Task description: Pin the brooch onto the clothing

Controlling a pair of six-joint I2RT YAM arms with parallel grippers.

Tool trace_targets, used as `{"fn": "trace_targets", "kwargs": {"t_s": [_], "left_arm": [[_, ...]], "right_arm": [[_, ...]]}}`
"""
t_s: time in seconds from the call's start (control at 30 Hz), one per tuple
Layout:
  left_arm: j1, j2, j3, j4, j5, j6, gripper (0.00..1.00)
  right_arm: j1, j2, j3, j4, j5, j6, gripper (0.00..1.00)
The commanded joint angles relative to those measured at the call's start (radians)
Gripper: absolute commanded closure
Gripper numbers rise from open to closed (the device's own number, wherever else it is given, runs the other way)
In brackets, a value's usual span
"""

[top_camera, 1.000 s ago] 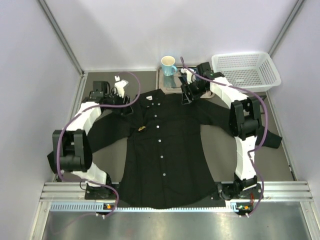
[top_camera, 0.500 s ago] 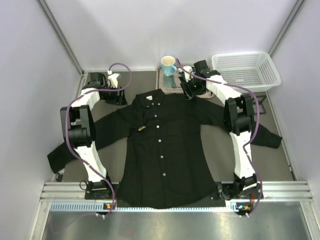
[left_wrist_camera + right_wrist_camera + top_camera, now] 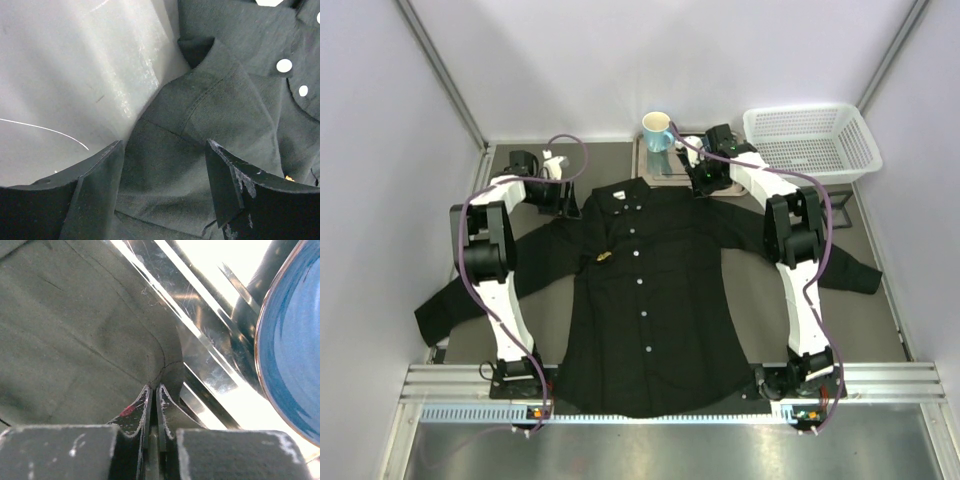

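Straddling the shoulder of the shirt [image 3: 650,320], my left tool [image 3: 164,146] stands wide open, its two dark fingers [image 3: 97,185] set on either side of a fold of black cloth, with bare table showing just beyond them. My right tool [image 3: 152,390] is closed tight at the opposite shoulder, a ridge of the shirt's fabric nipped between its fingertips. Beside it a strip of bright metal [image 3: 215,345] glints, and a blue plate [image 3: 292,350] bulks large at the frame's edge.

From overhead, both arms reach to the far end of the dull grey-brown table [image 3: 890,330], boxed in by pale walls [image 3: 570,60], with a ribbed metal rail [image 3: 880,380] along the near edge. A mug stands behind the collar, and a white mesh basket [image 3: 810,140] sits in the far right corner.

The shirt lies flat, front up, sleeves spread to both sides, white buttons [image 3: 643,314] running down its middle. The brooch [image 3: 604,257], a tiny golden speck, rests on the chest just left of the button row, well apart from both tools; I cannot tell whether it is fastened.
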Motion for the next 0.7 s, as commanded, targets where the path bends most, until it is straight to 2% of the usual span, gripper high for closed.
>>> {"fn": "trace_targets", "kwargs": {"t_s": [0.0, 0.13, 0.23, 0.27, 0.37, 0.4, 0.47, 0.5, 0.67], "left_arm": [[-0.016, 0.022, 0.036, -0.023, 0.015, 0.035, 0.3], [-0.021, 0.041, 0.049, -0.052, -0.031, 0.058, 0.34], [-0.019, 0.048, 0.053, -0.059, -0.078, 0.074, 0.48], [-0.019, 0.053, 0.061, -0.06, -0.092, 0.08, 0.58], [-0.021, 0.077, 0.096, -0.08, -0.121, 0.089, 0.73], [-0.019, 0.087, 0.108, -0.088, -0.135, 0.09, 0.86], [-0.015, 0.107, 0.14, -0.097, -0.152, 0.086, 0.97], [-0.013, 0.113, 0.15, -0.097, -0.169, 0.081, 1.0], [0.011, 0.116, 0.184, -0.023, -0.206, 0.046, 1.0]], "right_arm": [[-0.001, -0.02, 0.031, 0.008, -0.014, 0.0, 1.0], [-0.006, -0.033, 0.03, 0.009, 0.009, 0.01, 1.0], [-0.013, -0.045, 0.033, 0.014, 0.065, 0.026, 1.0], [-0.02, -0.048, 0.031, 0.021, 0.079, 0.032, 1.0], [-0.033, -0.06, 0.027, 0.037, 0.119, 0.052, 1.0], [-0.041, -0.063, 0.024, 0.037, 0.128, 0.053, 1.0], [-0.047, -0.071, 0.016, 0.041, 0.142, 0.056, 1.0], [-0.05, -0.074, 0.013, 0.046, 0.157, 0.055, 1.0], [-0.061, -0.102, -0.03, 0.094, 0.222, 0.062, 1.0]]}}
